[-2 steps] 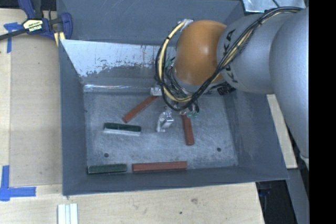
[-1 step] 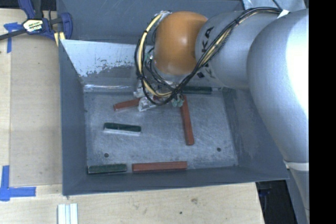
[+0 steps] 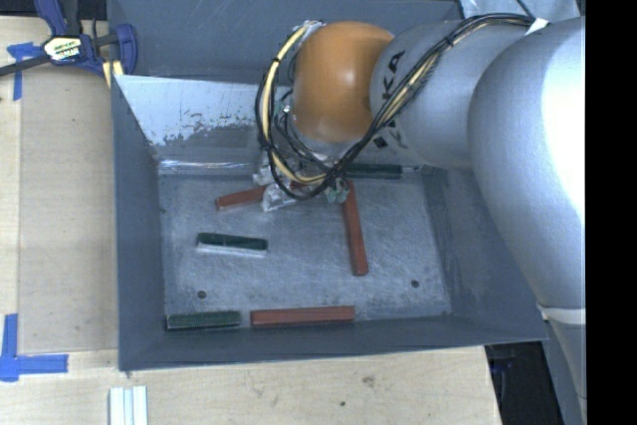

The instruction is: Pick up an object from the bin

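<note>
My gripper point(image 3: 272, 197) reaches down under the orange dome into the back middle of the bin. A short reddish-brown stick point(image 3: 236, 201) lies on the floor just to its left, its right end touching or lying under the gripper's tip. To the right of the gripper, a longer reddish-brown stick point(image 3: 354, 236) runs almost straight toward the front. A dark green stick point(image 3: 231, 242) lies flat a little in front of the gripper and to its left.
Along the bin's front wall lie a dark green stick point(image 3: 203, 320) and a long reddish-brown stick point(image 3: 302, 317), end to end. Another dark stick point(image 3: 378, 172) shows at the back wall beside the arm. The arm covers the bin's back right.
</note>
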`<state>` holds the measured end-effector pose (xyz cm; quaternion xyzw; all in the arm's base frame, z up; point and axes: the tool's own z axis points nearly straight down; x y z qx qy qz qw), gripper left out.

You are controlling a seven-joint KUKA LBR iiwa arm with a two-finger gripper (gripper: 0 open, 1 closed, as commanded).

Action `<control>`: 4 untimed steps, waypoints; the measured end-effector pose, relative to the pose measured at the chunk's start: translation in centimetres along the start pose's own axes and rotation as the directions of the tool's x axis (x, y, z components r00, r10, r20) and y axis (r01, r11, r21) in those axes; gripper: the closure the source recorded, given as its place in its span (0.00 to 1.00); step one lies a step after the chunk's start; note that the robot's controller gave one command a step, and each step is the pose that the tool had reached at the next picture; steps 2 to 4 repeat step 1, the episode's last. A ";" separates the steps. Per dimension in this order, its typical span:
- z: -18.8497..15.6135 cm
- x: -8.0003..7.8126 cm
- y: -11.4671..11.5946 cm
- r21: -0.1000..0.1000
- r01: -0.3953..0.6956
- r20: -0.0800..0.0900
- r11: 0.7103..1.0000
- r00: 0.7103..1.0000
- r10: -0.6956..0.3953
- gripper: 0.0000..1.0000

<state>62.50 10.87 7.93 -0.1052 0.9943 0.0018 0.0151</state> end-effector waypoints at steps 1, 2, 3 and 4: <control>-16.8 0.4 -0.1 0.000 0.027 -0.022 1.000 0.999 -0.027 1.00; -16.8 0.4 -0.1 0.000 0.027 -0.022 1.000 0.999 -0.027 1.00; -16.8 0.4 -0.1 0.000 0.027 -0.022 1.000 0.999 -0.027 1.00; -16.8 0.4 -0.1 0.000 0.027 -0.022 1.000 0.999 -0.027 1.00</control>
